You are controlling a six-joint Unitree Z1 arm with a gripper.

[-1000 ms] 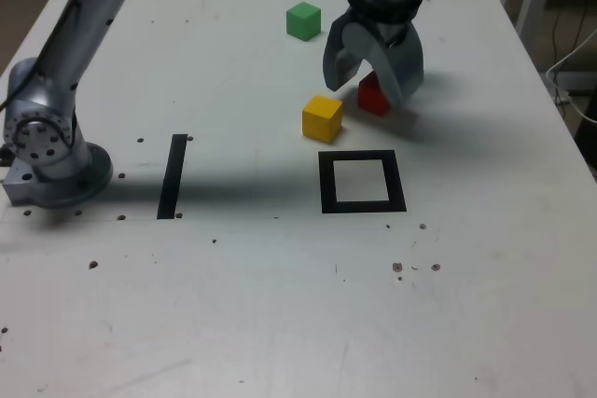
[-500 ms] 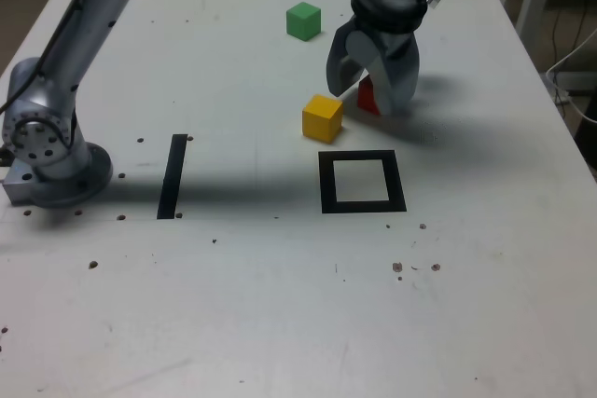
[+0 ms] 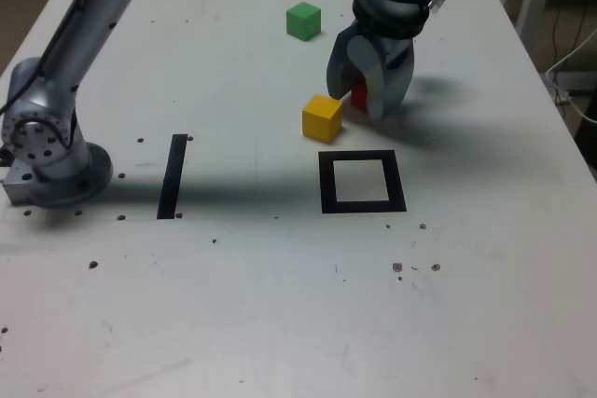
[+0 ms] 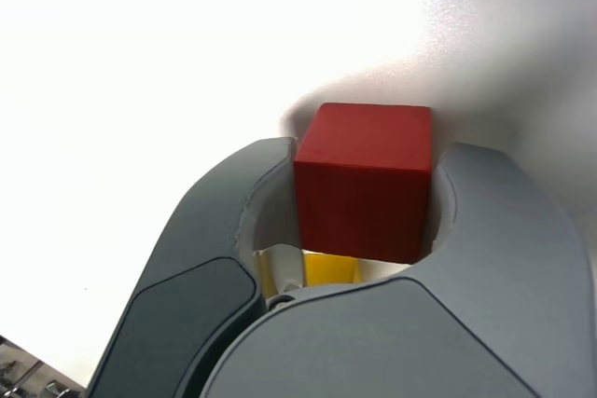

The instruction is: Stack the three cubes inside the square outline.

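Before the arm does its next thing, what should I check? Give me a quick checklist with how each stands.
- Gripper closed on the red cube: ok, a finger on either side.
- Red cube lifted off the table: not yet.
- Yellow cube clear of the gripper: cannot tell, it sits very near.
- Inside of the square outline free: ok, nothing in it.
- Green cube out of the way: ok, it stands apart.
- Stack started: not ok, no cube is in the outline.
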